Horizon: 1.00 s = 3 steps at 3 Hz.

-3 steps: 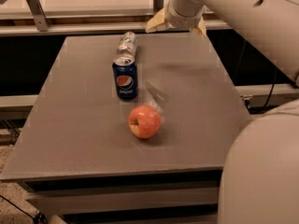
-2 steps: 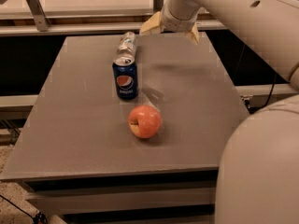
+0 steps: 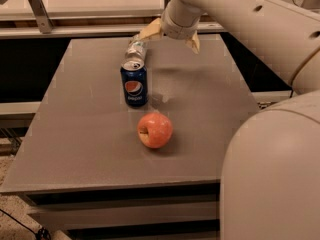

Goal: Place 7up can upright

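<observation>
The 7up can [image 3: 136, 49], silver with green marks, lies on its side at the back of the grey table [image 3: 90, 134], right behind an upright blue Pepsi can [image 3: 134, 85]. My gripper [image 3: 172, 37] hovers over the table's back edge, just right of the 7up can. It is open, and its tan fingers [image 3: 149, 32] are spread wide with nothing between them. The left finger is close to the can's far end; I cannot tell whether they touch.
A red-orange apple [image 3: 155, 130] sits in front of the Pepsi can near the table's middle. My arm [image 3: 250, 19] reaches in from the upper right, and its pale body [image 3: 275, 174] fills the lower right. A shelf rail [image 3: 75, 30] runs behind the table.
The gripper has moved left and slightly down, toward the lying 7up can. The cans and the apple have not moved.
</observation>
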Each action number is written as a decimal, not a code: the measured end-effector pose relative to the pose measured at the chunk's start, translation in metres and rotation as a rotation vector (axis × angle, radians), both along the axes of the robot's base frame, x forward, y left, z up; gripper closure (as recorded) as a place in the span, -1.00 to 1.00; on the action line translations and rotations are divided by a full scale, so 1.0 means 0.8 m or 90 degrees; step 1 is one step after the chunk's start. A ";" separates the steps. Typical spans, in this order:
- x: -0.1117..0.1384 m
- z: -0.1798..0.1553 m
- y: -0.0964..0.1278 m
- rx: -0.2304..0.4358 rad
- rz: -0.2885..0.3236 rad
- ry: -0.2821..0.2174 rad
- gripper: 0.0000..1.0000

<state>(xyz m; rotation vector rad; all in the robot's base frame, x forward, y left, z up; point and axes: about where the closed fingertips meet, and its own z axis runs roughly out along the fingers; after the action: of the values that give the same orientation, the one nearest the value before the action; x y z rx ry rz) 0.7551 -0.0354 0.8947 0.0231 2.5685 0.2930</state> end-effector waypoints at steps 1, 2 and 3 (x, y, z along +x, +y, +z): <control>0.009 -0.002 0.024 0.014 0.020 -0.010 -1.00; 0.019 -0.005 0.046 0.014 0.040 -0.017 -1.00; 0.030 -0.009 0.065 0.013 0.057 -0.020 -1.00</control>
<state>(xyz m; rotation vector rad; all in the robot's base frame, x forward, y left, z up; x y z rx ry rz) 0.7793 0.0166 0.8871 -0.0883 2.5396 0.3506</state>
